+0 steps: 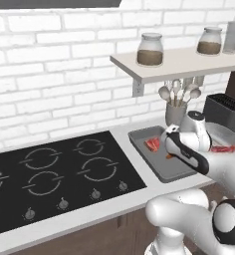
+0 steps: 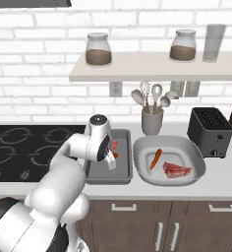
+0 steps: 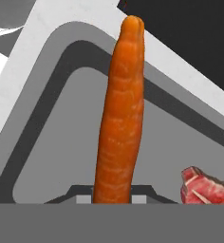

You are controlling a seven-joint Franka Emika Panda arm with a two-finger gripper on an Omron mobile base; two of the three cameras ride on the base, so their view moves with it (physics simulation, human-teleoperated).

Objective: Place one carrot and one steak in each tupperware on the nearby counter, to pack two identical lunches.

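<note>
My gripper [image 3: 115, 197] is shut on a carrot [image 3: 121, 118], which points away from the hand over the darker rectangular tupperware [image 3: 47, 76]. A steak [image 3: 204, 187] lies on that tray's floor beside the carrot. From the base views the gripper [image 2: 114, 156] hangs low over the tray [image 2: 108, 176], with a bit of orange carrot [image 1: 169, 156] and the red steak [image 1: 153, 144] showing past the hand. The lighter oval tupperware [image 2: 196, 167] to the right holds a second carrot [image 2: 156, 158] and a second steak [image 2: 176, 170]. Both containers stand on the counter [image 2: 221, 179].
A black stovetop [image 1: 55, 174] lies left of the tray. Behind the containers stand a grey utensil holder [image 2: 152, 120] and a black toaster [image 2: 210, 131]. A wall shelf [image 2: 152, 69] with jars hangs above the counter's back.
</note>
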